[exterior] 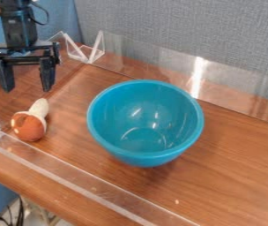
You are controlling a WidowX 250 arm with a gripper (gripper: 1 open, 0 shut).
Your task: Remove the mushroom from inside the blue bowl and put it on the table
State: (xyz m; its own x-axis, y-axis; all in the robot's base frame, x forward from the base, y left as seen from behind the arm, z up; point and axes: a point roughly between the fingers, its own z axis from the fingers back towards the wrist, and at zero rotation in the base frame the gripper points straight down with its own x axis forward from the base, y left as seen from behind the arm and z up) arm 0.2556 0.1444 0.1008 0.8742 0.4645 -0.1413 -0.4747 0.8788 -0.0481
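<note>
The mushroom (31, 121) lies on its side on the table (231, 150) at the left, orange-brown cap toward the front and cream stem pointing back right. It rests just left of the blue bowl (146, 122), which stands empty in the middle. My gripper (25, 79) hangs above the mushroom, pointing down, its two black fingers (46, 76) spread wide with nothing between them. A clear gap separates the fingertips from the mushroom.
Low clear acrylic walls (54, 168) edge the table along the front and back. A clear triangular bracket (89, 46) stands behind the gripper. A grey fabric panel forms the backdrop.
</note>
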